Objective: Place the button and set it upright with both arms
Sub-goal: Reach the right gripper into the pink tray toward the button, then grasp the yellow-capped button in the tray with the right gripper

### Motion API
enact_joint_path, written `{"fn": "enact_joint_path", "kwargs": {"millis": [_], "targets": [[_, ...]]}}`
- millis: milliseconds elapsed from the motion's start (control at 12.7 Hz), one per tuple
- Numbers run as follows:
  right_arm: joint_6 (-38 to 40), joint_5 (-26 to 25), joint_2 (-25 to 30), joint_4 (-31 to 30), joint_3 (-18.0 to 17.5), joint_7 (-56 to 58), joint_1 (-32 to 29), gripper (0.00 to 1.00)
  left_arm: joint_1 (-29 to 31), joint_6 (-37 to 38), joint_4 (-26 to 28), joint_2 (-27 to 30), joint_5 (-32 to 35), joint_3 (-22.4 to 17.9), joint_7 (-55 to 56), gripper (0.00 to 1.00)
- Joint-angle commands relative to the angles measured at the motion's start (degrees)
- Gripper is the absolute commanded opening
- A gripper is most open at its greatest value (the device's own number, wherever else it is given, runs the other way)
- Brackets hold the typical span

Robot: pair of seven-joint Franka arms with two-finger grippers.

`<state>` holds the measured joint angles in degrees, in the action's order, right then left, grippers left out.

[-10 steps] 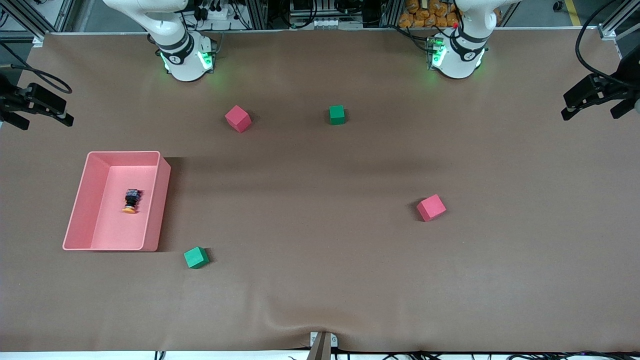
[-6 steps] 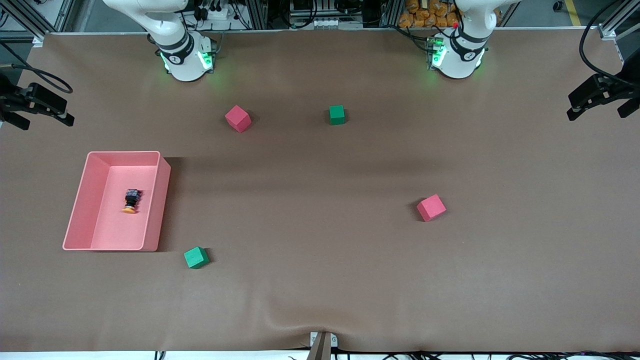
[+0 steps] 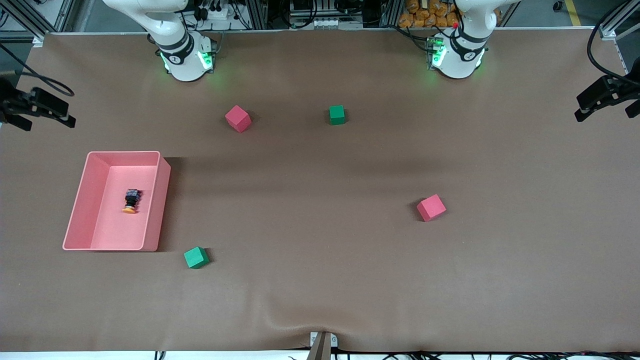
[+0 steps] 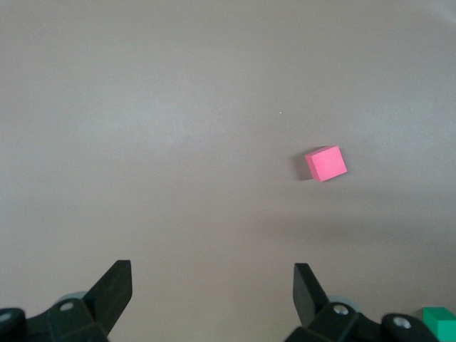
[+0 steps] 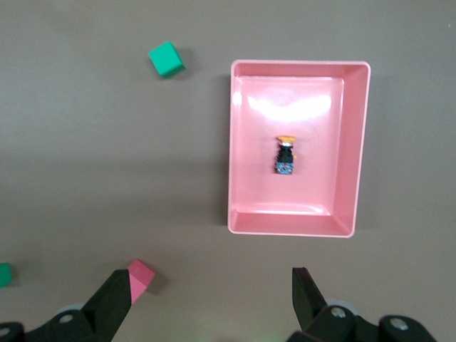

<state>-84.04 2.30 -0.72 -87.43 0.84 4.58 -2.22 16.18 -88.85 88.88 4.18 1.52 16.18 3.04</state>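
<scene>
The button (image 3: 131, 201) lies on its side in the pink tray (image 3: 159, 215) toward the right arm's end of the table, orange cap toward the front camera. The right wrist view shows the button (image 5: 286, 154) in the tray (image 5: 358, 142) from above. My right gripper (image 3: 46, 114) is open and empty, high over the table edge at that end; its open jaws show in the right wrist view (image 5: 211, 281). My left gripper (image 3: 606, 100) is open and empty, high over the other end (image 4: 212, 274).
Two pink cubes (image 3: 238, 118) (image 3: 431, 207) and two green cubes (image 3: 337, 114) (image 3: 195, 257) lie scattered on the brown table. The left wrist view shows a pink cube (image 4: 326, 163) and a green cube's corner (image 4: 438, 319). The right wrist view shows a green cube (image 5: 166, 59) and a pink cube (image 5: 140, 276).
My left gripper has drifted outward toward its end of the table. My right gripper has shifted slightly. The button, tray and cubes have not moved.
</scene>
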Motion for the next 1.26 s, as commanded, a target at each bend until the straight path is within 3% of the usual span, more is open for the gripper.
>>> {"fn": "enact_joint_path", "kwargs": {"millis": [0, 158, 316, 474, 868, 1026, 1184], "targets": [[0.98, -1.86, -7.87, 1.99, -0.05, 0.34, -0.32, 1.00, 0.26, 0.78, -1.52, -1.28, 1.03, 0.34, -1.20, 1.00], [-1.73, -1.78, -11.13, 0.25, 0.04, 0.43, -2.34, 1.00, 0.17, 0.78, -1.43, -1.28, 1.11, 0.43, -1.20, 1.00], [-14.77, -1.86, -11.68, -10.07, 0.04, 0.60, -3.57, 1.00, 0.00, 0.78, -1.26, -1.28, 1.11, 0.43, -1.29, 1.00], [-23.24, -1.77, -12.64, -16.17, 0.04, 0.60, -4.54, 1.00, -0.09, 0.87, -1.08, -1.28, 1.11, 0.52, -1.37, 1.00], [-34.14, -0.99, -21.16, -20.92, -0.05, 7.61, -11.74, 1.00, -0.09, 2.02, -1.34, -0.84, 1.11, 0.95, -1.37, 1.00], [-42.40, -0.81, -21.96, -25.40, -0.05, 7.55, -11.31, 1.00, -0.09, 2.10, -1.26, -0.84, 1.03, 0.87, -1.37, 1.00], [-44.54, 0.50, -23.71, -25.51, -0.05, 7.54, -10.96, 1.00, -0.09, 2.10, -1.08, -0.67, 1.03, 0.95, -1.29, 1.00]]}}
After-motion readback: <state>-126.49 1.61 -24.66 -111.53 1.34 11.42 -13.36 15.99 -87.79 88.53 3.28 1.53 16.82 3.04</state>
